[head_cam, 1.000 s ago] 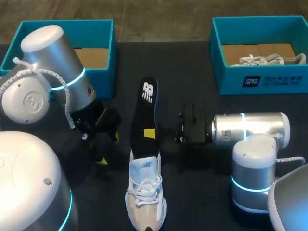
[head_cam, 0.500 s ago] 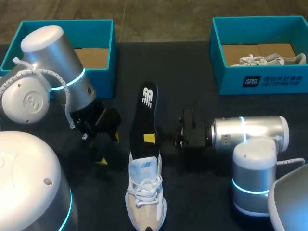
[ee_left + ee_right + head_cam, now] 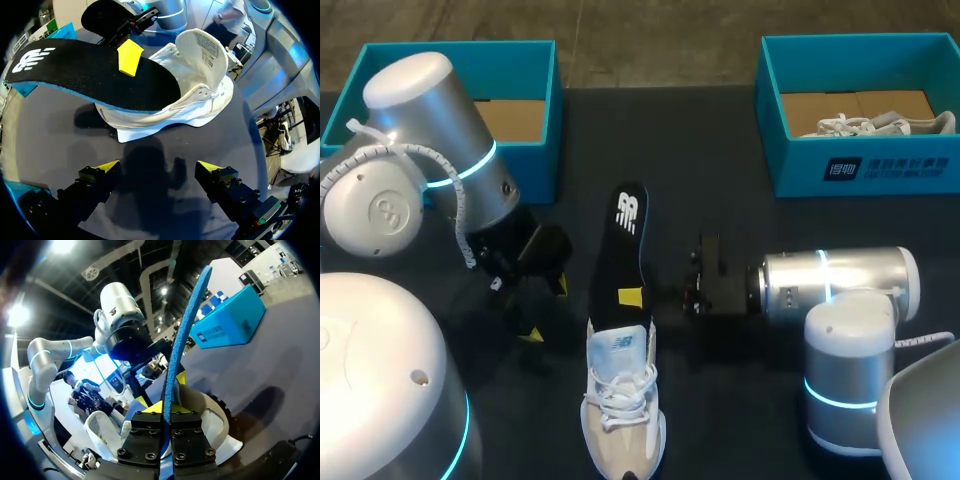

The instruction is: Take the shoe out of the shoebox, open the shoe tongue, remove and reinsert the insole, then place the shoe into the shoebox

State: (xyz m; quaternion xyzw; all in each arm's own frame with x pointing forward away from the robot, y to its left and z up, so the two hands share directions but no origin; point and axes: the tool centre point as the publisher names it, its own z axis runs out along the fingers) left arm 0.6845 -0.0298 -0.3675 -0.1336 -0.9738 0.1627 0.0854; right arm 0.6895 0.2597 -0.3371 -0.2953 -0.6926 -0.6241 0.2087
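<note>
Silver arms (image 3: 430, 110) with cyan rings (image 3: 472, 166); black, yellow-tipped gripper (image 3: 158, 165).

Black insole (image 3: 620, 255) with white logo (image 3: 627, 212) and blue underside (image 3: 187, 330); white shoe (image 3: 623, 400); teal shoebox (image 3: 795, 170).

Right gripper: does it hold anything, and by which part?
Yes. The right gripper pinches the insole by its side edge, close to the shoe.
</note>
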